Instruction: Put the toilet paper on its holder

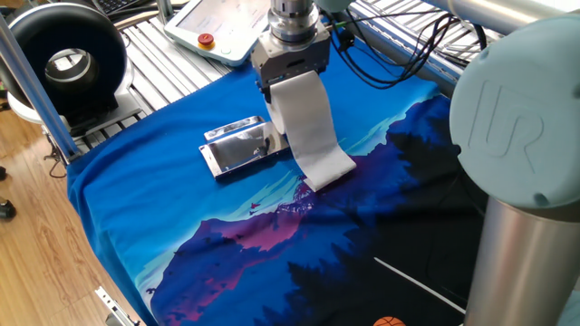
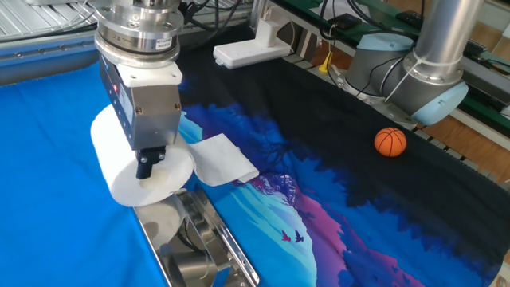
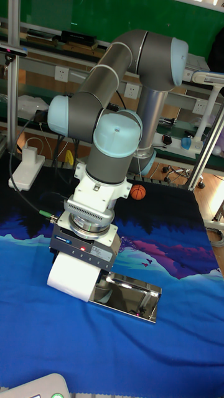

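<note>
Soft matt toilet paper [image 2: 127, 163]; glossy chrome holder [image 1: 237, 147]; cloth [image 1: 163, 208], seemingly smooth.

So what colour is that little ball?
Orange with dark lines, like a basketball. The other fixed view shows it best.

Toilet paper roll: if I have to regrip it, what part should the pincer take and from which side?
Take the toilet paper across its width, from above, one finger at each flat end, as the pincer appears to hold it now. The soft roll hangs with its flat end facing sideways, and the trailing sheet drapes off the far side, clear of that approach.
</note>
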You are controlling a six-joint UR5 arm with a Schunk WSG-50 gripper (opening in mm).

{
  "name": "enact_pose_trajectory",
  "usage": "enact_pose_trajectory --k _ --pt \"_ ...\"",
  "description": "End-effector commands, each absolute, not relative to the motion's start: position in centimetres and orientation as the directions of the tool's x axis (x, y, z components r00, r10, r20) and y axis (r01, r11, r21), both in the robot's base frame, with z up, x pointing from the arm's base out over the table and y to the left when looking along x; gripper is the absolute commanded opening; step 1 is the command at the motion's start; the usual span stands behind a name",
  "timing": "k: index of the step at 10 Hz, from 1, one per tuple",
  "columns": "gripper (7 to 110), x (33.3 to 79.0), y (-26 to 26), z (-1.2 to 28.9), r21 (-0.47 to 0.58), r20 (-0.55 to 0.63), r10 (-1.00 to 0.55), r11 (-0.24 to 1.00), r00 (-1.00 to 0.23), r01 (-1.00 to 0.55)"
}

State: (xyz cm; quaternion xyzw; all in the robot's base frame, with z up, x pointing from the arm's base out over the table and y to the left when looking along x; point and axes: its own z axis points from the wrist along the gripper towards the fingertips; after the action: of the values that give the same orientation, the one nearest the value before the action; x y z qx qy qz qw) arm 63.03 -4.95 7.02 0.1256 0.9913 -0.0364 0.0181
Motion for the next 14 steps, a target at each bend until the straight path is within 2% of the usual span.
enact_pose_trajectory --k 1,2,4,14 --pt "7 63.2 -4.5 7.1 -0.046 -0.046 0.240 0.969 -0.970 0.242" --pt "7 63.2 -3.4 7.1 -0.002 -0.035 0.279 0.960 -0.960 0.279" --pt "7 62.8 -2.9 7.1 0.011 -0.017 0.338 0.941 -0.941 0.337" --pt "7 62.9 -1.0 6.7 0.013 -0.021 0.351 0.937 -0.936 0.350"
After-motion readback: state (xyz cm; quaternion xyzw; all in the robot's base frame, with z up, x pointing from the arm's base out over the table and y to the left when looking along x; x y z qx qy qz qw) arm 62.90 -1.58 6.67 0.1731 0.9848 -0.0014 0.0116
